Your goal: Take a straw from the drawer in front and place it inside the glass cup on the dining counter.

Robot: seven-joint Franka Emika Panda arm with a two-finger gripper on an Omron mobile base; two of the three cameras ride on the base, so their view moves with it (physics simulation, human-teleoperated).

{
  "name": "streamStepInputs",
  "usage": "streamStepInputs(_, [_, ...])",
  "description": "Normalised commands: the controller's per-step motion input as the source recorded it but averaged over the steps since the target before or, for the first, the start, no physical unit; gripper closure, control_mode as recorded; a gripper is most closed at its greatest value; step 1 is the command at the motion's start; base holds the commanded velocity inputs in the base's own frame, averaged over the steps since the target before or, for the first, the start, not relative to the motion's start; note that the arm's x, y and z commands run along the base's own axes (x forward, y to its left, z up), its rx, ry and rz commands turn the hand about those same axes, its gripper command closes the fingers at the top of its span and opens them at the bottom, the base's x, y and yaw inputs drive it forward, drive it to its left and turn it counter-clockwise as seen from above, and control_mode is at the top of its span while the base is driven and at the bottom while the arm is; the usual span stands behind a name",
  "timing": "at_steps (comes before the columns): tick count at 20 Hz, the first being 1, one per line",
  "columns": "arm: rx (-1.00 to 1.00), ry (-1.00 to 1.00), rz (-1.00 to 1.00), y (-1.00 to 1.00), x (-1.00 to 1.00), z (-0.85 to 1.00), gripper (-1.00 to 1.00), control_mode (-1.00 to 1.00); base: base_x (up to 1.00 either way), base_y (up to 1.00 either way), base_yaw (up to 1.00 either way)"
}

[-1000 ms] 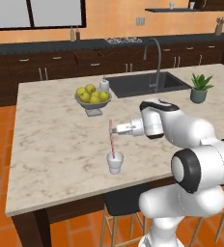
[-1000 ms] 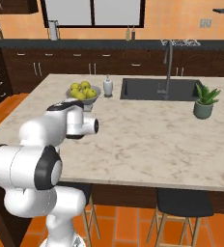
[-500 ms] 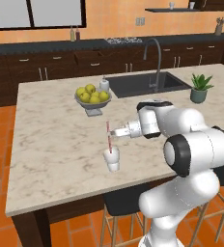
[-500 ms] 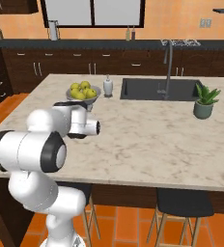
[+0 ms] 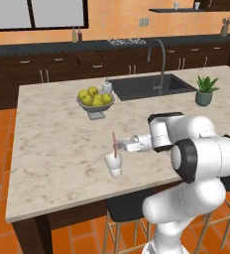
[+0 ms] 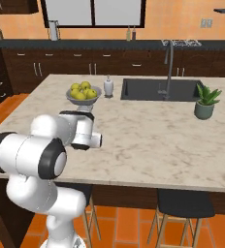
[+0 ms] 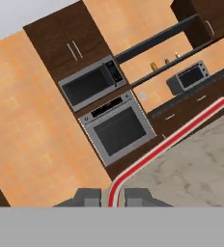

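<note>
The tool (image 5: 118, 146) reaches out sideways over the bench (image 5: 52, 144), and its jaws are narrow, closed on the straw (image 5: 114, 143). In the hand view the straw (image 7: 169, 140) comes up from between the two fingertips (image 7: 89, 197) and runs far ahead of the tool, but the hold is around the middle and part of the straw is below the fingers. This makes sense, because the lower part is what must go into the glass cup (image 5: 114, 164).

In the left base view the straw stands almost upright at the tip of the tool, and the glass cup is just below it, on the marble top. The lower end of the straw seems to be at the rim of the cup or already a little inside; I cannot tell which. The straw is kept upright probably so it can slide down through the small opening.

The fruit bowl (image 5: 94, 100) is beyond the tool, well apart, so it should not disturb the placing.
</note>
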Motion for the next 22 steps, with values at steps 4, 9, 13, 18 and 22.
streamStepInputs(4, [0.1,-0.02,0.0,0.0,-0.41,-0.06,1.0,-1.0,0.0,0.0,0.0])
streamStepInputs(9, [0.01,-0.08,0.0,-0.11,0.0,-0.13,1.0,-1.0,0.0,0.0,0.0])
streamStepInputs(13, [0.0,-0.12,0.0,-0.24,0.04,-0.06,1.0,-1.0,0.0,0.0,0.0])
streamStepInputs(18, [0.0,-0.09,0.0,-0.09,-0.03,-0.04,-1.0,-1.0,0.0,0.0,0.0])
streamStepInputs(22, [0.0,-0.01,0.0,0.0,-0.01,-0.01,-1.0,-1.0,0.0,0.0,0.0])
